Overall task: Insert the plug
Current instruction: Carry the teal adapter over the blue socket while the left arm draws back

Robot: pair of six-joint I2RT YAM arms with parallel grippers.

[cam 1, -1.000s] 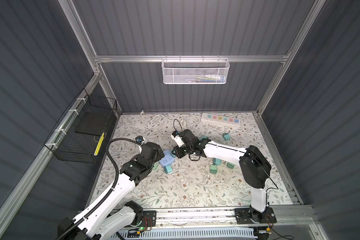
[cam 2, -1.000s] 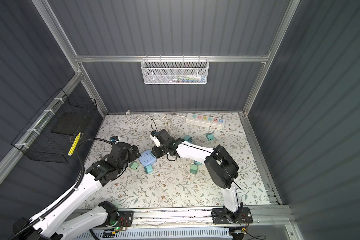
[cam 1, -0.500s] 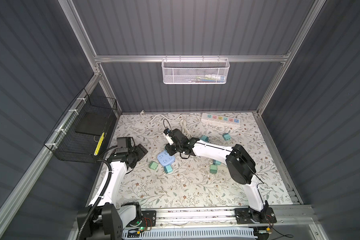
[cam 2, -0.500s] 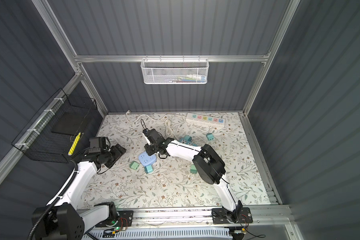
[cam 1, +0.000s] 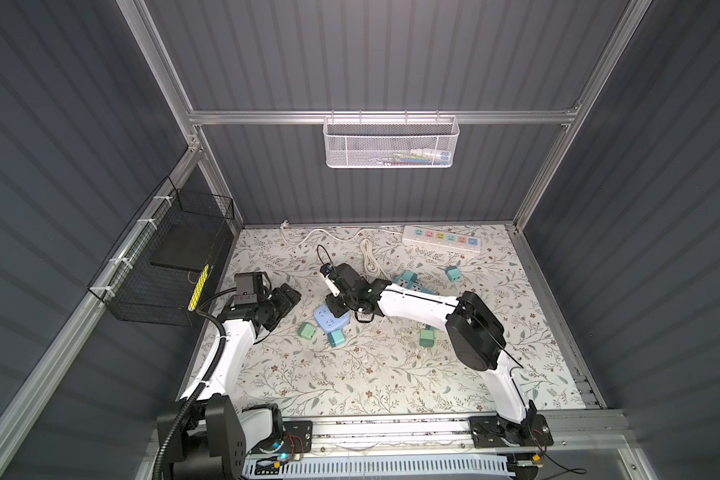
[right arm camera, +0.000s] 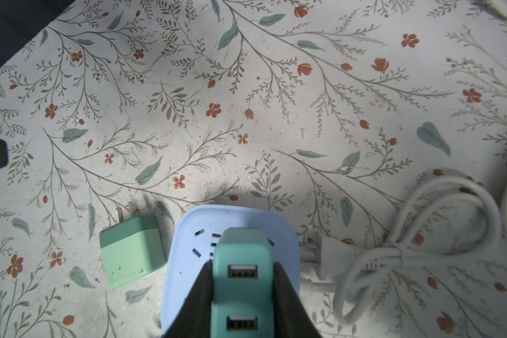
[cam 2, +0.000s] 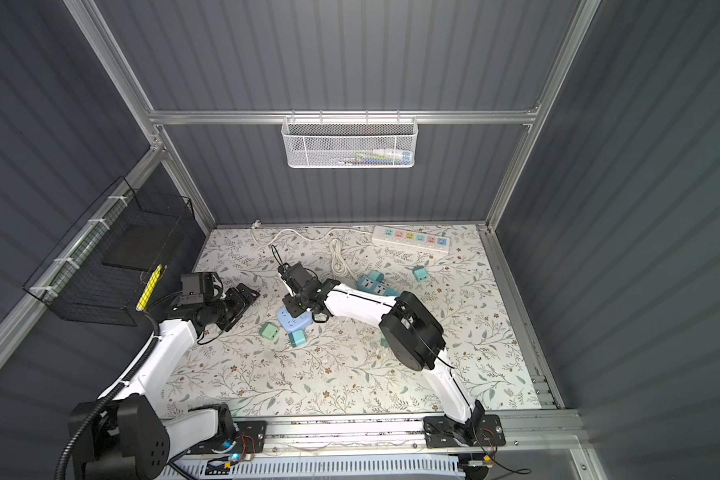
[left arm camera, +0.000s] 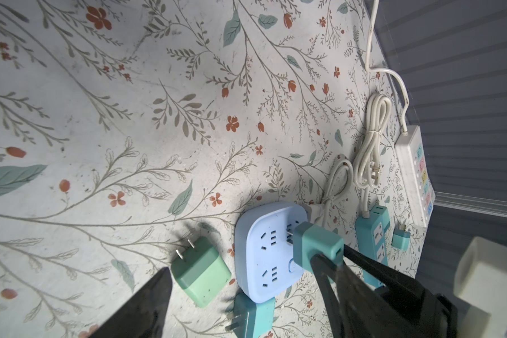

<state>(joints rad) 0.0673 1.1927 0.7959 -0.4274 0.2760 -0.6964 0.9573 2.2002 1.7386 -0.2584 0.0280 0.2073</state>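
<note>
Spotter: Your right gripper point(right arm camera: 242, 264) is clamping the teal plug point(right arm camera: 242, 292) across its flat sides, USB end facing the wrist. Your left gripper point(cam 1: 287, 300) is hanging wide and empty, well apart.

Operator: Where's the plug sitting?

Spotter: The floral mat point(right arm camera: 246, 87) is carrying the blue socket block point(right arm camera: 284, 231), lying flat. You're holding the plug tilted over it. The prongs point(left arm camera: 289, 234) are meeting the slots, not looking seated yet.

Operator: How's it handling?

Spotter: Judging by looks: light, rigid, smooth plastic, so it may be slipping under a push. You're gripping mid-body, which is suiting it. The block is looking light and unheld, so it may be sliding. The prongs are looking thin, so be pushing straight.
</note>
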